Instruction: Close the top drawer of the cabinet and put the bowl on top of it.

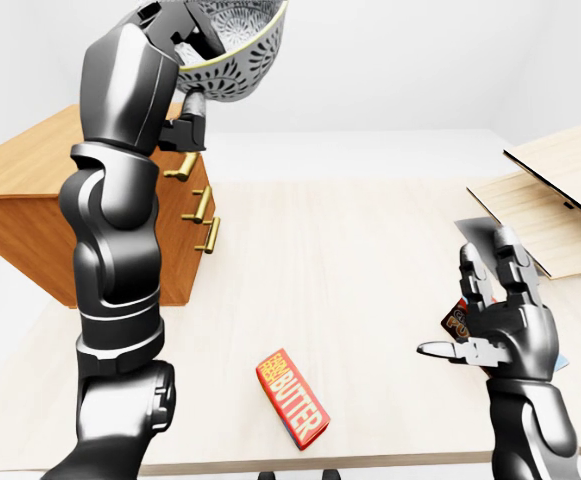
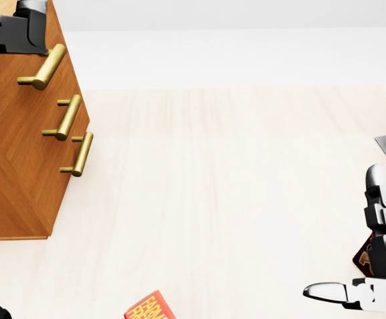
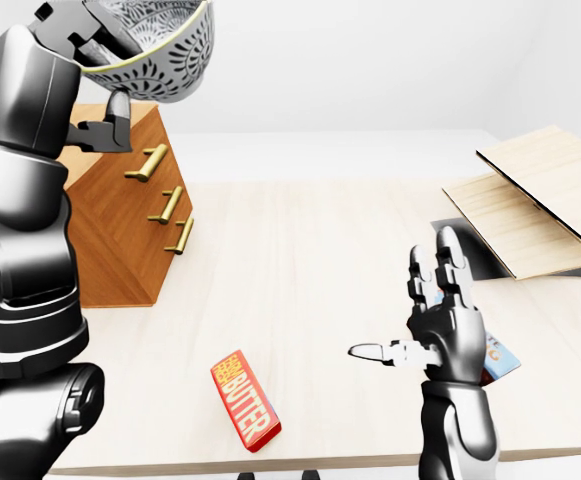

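Observation:
My left hand [image 1: 182,60] is raised high and shut on the rim of the patterned grey bowl [image 1: 238,48]. The bowl hangs tilted at the top of the left-eye view, above the handle side of the wooden cabinet [image 1: 30,190]. Three brass handles [image 2: 63,116] run down the cabinet's face, and the drawer fronts look flush. In the head view only a dark part of the left hand shows at the top left; the bowl is out of that view. My right hand [image 3: 425,335] hovers open and empty over the table at lower right.
A red butter box [image 1: 292,397] lies on the pale table [image 1: 350,260] near its bottom edge. Light wooden boards [image 1: 560,200] lean at the right. A small dark packet [image 1: 457,318] lies under my right hand.

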Tool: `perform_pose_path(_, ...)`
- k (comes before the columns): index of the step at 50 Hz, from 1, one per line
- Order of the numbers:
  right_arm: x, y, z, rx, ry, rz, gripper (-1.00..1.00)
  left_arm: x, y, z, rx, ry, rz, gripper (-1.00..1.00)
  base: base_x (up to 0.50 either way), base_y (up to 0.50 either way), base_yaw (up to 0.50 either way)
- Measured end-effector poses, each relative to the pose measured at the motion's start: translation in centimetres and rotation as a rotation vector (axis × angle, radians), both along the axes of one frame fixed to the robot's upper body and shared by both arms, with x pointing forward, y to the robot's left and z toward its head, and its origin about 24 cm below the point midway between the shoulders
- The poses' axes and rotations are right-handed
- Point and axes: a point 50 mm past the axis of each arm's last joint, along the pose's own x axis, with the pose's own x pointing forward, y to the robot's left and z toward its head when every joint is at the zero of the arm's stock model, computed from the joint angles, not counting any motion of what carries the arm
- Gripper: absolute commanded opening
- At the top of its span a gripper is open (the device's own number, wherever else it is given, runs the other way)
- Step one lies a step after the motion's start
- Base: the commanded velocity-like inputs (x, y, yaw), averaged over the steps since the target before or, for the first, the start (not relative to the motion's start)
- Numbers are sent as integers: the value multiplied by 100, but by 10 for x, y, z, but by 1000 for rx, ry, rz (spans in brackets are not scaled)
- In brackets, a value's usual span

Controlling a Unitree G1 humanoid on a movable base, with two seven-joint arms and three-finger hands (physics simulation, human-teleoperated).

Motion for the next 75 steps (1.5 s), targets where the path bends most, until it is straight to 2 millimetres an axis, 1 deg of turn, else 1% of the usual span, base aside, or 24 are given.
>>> perform_pose_path(14,2,2,-1,-4,5,5,100,18,34,1,-121,17,39,-100,0,0,0)
perform_pose_path(23,2,3,-2,-7,6,7,100,37,61,-1,-228,48,102,-100,0,0,0)
perform_pose_path(34,2,4,-2,-10,8,11,100,66,100,-16,-402,136,229,-100,0,0,0)
perform_pose_path(45,3,5,-3,-11,9,12,100,81,129,-35,-525,215,359,-100,0,0,0)
perform_pose_path(56,3,5,-3,-12,9,14,100,87,143,-48,-582,273,445,-100,0,0,0)
perform_pose_path(70,2,6,-4,-15,9,17,100,90,144,-47,-585,280,493,-100,0,0,0)
perform_pose_path(75,2,6,-4,-16,9,18,100,91,145,-50,-595,287,511,-100,0,0,0)
